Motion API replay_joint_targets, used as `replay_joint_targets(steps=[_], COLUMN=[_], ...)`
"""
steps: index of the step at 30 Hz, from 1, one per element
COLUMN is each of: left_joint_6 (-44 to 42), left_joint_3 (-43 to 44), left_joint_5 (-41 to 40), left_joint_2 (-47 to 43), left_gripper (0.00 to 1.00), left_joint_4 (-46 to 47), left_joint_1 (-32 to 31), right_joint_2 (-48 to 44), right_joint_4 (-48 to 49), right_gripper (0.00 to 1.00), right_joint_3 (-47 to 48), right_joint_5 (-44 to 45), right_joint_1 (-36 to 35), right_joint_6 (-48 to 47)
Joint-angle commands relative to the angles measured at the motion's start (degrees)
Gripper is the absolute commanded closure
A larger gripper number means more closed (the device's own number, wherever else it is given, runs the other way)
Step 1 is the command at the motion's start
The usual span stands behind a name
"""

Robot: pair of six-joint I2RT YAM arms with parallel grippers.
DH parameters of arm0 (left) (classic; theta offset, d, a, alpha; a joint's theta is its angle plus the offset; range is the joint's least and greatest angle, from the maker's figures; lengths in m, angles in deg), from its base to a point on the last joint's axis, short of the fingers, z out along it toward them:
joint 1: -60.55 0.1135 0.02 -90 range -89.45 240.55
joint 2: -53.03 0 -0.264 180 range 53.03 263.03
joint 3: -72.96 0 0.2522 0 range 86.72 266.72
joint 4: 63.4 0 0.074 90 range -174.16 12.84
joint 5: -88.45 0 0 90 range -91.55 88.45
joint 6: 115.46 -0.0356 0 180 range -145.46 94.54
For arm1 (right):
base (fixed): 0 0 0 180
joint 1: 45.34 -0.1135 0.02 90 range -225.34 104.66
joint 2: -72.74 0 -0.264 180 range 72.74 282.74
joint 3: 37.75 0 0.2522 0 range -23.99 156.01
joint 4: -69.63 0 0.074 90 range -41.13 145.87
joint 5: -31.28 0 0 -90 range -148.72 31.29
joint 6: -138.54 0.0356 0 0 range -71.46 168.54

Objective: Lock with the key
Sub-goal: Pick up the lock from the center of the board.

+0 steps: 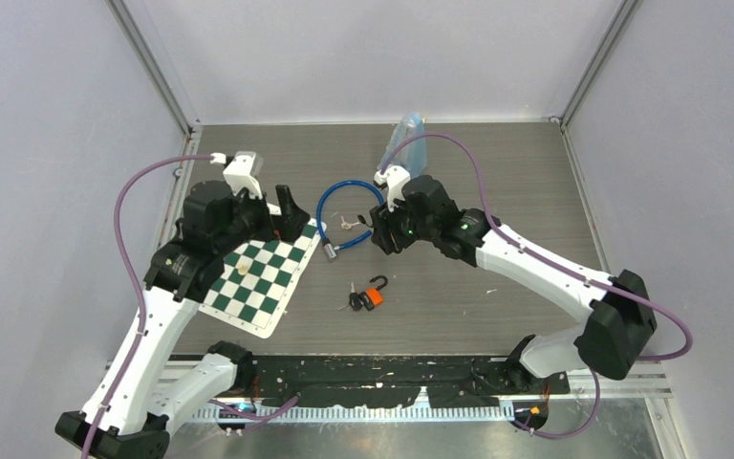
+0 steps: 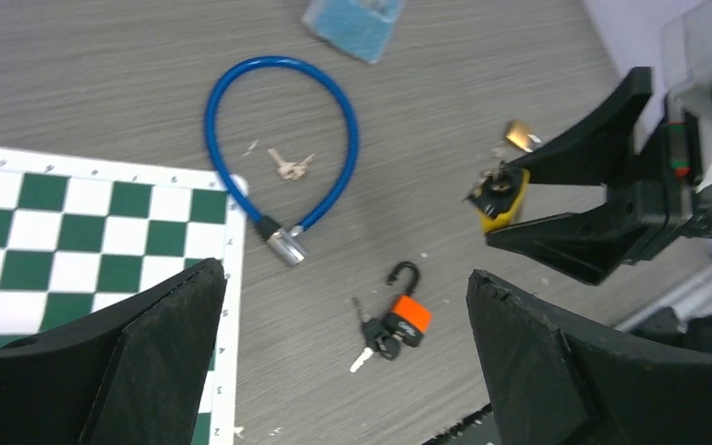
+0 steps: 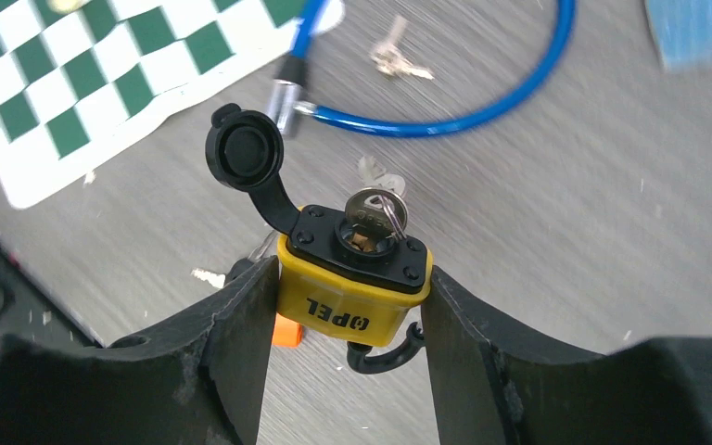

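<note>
A yellow padlock (image 3: 352,287) hangs above the table, with my right gripper (image 3: 348,278) shut on its two sides. A silver key (image 3: 375,211) sits in its keyhole, and its black dust cap (image 3: 244,148) is flipped open. The black shackle (image 3: 389,352) curls out underneath. In the left wrist view the same padlock (image 2: 503,199) shows between the right fingers. My left gripper (image 2: 345,278) stands open and empty, over the chessboard's edge (image 1: 269,212) and left of the right gripper (image 1: 382,234).
An orange padlock (image 2: 410,315) with open shackle and black keys (image 2: 377,338) lies on the table. A blue cable lock (image 2: 283,148) loops round loose keys (image 2: 290,167). A green chessboard (image 1: 258,277) lies left, and a blue pouch (image 1: 403,143) lies at the back.
</note>
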Motion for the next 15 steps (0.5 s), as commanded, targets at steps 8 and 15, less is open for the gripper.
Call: replay_joint_targets(steps=[8,15], left_joint_6=[6.1,15.2], left_joint_3=[6.3,4.7], left_joint_5=[30.2,38.6], left_joint_2=[3.3,8.1], left_gripper=[0.08,0.15], left_joint_4=[4.0,15.5], left_joint_1=[0.7,-0.8], right_joint_2=[-8.6,-7.9], right_joint_4=[2.9,3.6], right_gripper=[0.94,0.95], right_joint_3=[6.4,8.9], right_joint_5=[-14.0,-16.2], right_joint_1=[-0.5,-1.8], right_joint_6=[-32.3,-40.8])
